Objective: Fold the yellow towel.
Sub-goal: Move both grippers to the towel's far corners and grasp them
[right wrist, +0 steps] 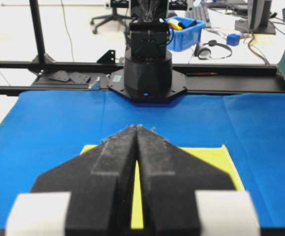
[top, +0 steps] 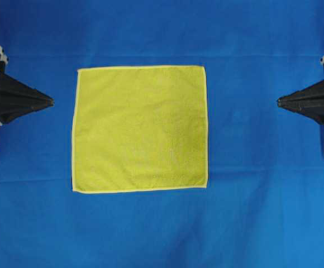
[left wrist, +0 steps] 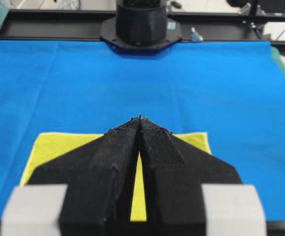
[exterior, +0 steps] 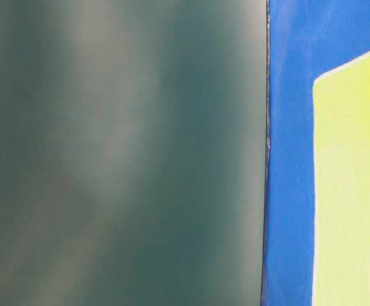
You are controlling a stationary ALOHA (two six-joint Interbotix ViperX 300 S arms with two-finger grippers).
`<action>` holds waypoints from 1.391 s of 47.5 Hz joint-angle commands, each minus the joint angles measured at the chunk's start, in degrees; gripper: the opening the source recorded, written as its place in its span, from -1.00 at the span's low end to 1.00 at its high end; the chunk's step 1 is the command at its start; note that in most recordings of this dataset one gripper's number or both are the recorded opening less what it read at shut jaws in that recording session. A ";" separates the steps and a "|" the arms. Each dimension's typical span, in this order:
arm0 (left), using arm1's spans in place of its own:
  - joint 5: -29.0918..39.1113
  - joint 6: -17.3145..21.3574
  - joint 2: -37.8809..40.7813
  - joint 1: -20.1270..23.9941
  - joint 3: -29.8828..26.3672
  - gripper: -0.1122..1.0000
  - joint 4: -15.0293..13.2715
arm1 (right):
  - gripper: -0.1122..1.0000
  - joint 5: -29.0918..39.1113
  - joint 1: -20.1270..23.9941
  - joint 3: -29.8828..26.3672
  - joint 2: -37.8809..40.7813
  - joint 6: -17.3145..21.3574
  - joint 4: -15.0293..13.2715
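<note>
Overhead view alone shows yellow towel (top: 140, 129) whole (flat, unfolded).

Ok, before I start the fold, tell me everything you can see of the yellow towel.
The yellow towel is a square of bright yellow-green, fuzzy terry-like cloth with a paler stitched hem all round. It lies fully spread and flat, unfolded, on the blue cloth, near the middle and slightly left of centre in the overhead view. Faint creases show in its surface. Nothing rests on it and neither gripper touches it; only the blue cloth beneath does.
</note>
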 commanded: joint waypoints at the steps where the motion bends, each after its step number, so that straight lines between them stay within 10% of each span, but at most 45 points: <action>1: 1.05 -0.35 0.97 0.00 -1.14 -0.80 -1.14 | -0.80 -0.18 -0.44 -0.79 1.05 0.44 0.44; 28: 1.49 -0.26 17.14 12.39 -1.58 -0.78 -1.14 | -0.79 11.51 -15.21 -13.62 28.65 1.58 0.44; 34: 0.97 -0.26 21.97 15.82 -1.67 -0.29 -1.14 | -0.72 13.01 -18.63 -16.96 37.35 1.58 0.44; 42: -4.13 -0.26 32.26 19.86 -2.02 0.57 -1.14 | 0.18 13.71 -22.24 -20.39 47.90 1.41 0.00; 66: -8.26 -0.26 53.79 26.19 -5.80 0.53 -1.14 | 0.20 11.78 -25.75 -24.70 62.40 1.23 -0.44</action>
